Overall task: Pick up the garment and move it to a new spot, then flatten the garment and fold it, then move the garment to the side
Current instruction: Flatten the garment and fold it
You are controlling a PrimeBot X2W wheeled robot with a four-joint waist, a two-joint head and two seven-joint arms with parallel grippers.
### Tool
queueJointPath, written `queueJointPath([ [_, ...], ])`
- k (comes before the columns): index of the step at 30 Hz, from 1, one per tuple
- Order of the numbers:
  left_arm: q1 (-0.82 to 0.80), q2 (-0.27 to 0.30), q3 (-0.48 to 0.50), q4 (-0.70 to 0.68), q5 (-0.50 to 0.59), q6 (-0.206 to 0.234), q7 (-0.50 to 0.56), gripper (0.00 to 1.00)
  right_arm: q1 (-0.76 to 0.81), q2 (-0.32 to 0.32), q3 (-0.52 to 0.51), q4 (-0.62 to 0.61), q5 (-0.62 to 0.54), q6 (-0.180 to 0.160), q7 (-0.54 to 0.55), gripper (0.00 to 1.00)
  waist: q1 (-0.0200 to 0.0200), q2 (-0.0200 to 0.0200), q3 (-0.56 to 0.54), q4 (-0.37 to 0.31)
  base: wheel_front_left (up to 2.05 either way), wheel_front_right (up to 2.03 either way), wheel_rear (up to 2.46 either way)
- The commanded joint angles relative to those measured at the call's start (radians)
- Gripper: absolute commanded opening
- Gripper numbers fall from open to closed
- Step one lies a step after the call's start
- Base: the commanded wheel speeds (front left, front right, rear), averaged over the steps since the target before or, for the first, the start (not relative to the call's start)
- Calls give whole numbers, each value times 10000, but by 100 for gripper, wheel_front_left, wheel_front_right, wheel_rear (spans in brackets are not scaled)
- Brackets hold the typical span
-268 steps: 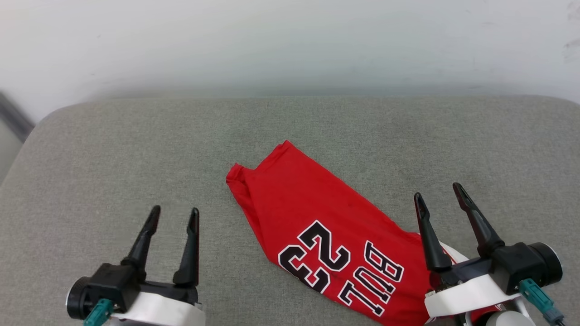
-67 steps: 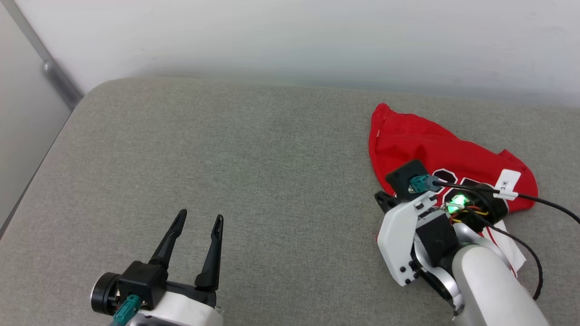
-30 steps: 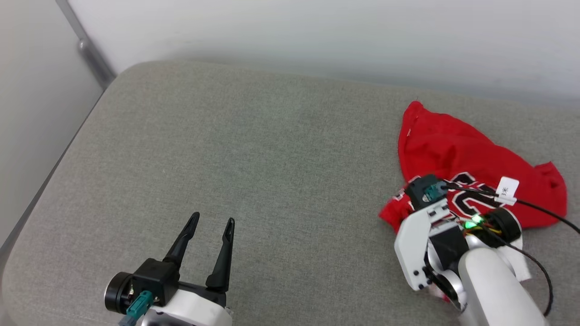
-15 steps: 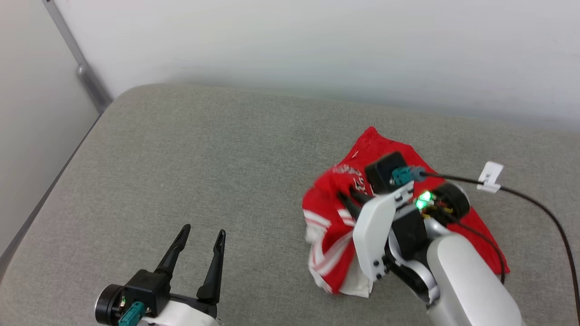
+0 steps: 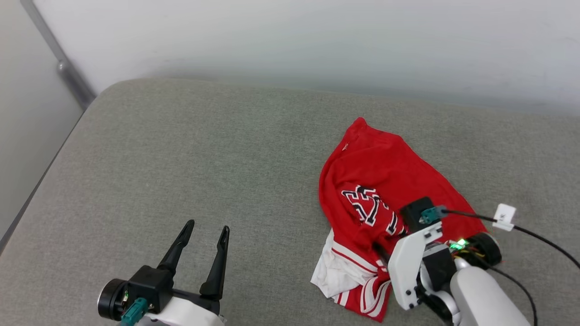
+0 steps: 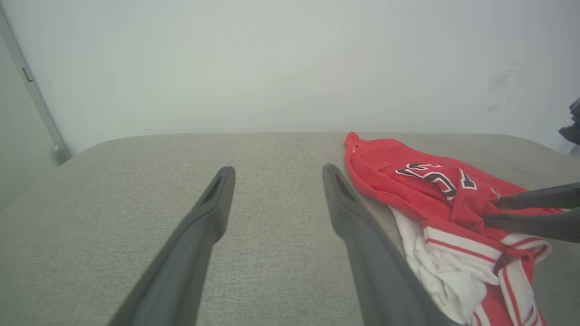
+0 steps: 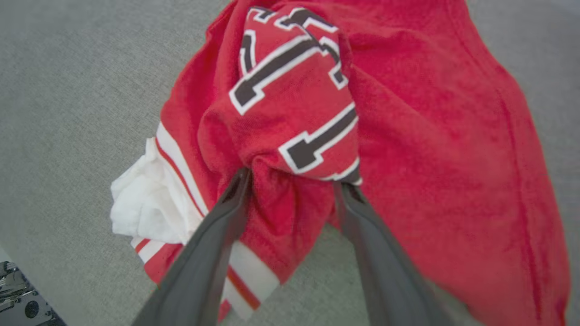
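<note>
Head view: a red garment [image 5: 385, 181] is lying crumpled on the right half of a grey cushion [image 5: 204, 149]. Its long axis is running from a pointed red corner at the far end towards the robot, ending in a bunched white sleeve with striped trim at the near edge. The right gripper [image 5: 384, 251] is bearing down on that near end, its wrist covering the cloth. The left gripper [image 5: 207, 225] is hovering over bare cushion well to the left, jaws spread wide and holding nothing. Left wrist view: the garment [image 6: 408, 181] is sitting to the right of the left gripper's fingers, apart from them, while the right gripper's two dark fingers are reaching in from the right edge at the black printed lettering. Right wrist view: the right jaws are standing parted, with a fold of red cloth carrying part of the black print bulging between the tips; the cloth is looking released rather than pinched. The right arm is much the nearer one, but a fresh grab on the near end would probably fall to the left one.
</note>
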Motion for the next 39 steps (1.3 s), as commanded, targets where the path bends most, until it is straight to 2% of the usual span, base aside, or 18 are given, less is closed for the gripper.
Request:
queueJointPath([
  [1, -123, -8, -19, -6, 48, -5, -26, 100, -136, 6, -121, -23, -88, -3, -123, 100, 0, 0, 6, -67, 0, 0, 0],
  [6, -165, -87, 19, -20, -100, -5, -26, 100, -66, 76, -857, -880, -44, -3, -796, 100, 0, 0, -111, -346, 0, 0, 0],
  [13, -138, -227, 215, -217, -325, -5, -26, 100, 655, -342, -1672, -3268, 196, -3, -2370, 100, 0, 0, -203, -825, 0, 0, 0],
  [19, -89, -282, 46, -246, -528, -5, -26, 100, 1736, -85, -2463, -4539, 189, -3, -4303, 100, 0, 0, -59, -1186, 0, 0, 0],
  [25, -484, 77, -713, -180, -982, -5, 78, 100, 2396, 250, -2923, -5206, -383, -3, -5684, 100, 0, 0, 377, -1546, 0, 0, 0],
  [27, -778, 344, -1159, -220, -1471, -5, 688, 100, 2484, 294, -2996, -5381, -568, -3, -5931, 100, 0, 0, 536, -1626, 0, 0, 0],
  [32, -1725, 1145, -2373, -485, -2434, -8, 3545, 100, 2446, 338, -3155, -5650, -921, -3, -6084, 100, 0, 0, 885, -1840, 0, 0, 0],
  [36, -2517, 1548, -3209, -727, -3380, -5, 5928, 100, 2333, 426, -3209, -5702, -1021, -3, -6146, 100, 0, 0, 1173, -2017, 0, 0, 0],
  [39, -2992, 1687, -3512, -641, -3582, 1, 7104, 100, 2231, 461, -3137, -5652, -1119, -3, -6194, 100, 0, 0, 1418, -2181, 0, 0, 0],
])
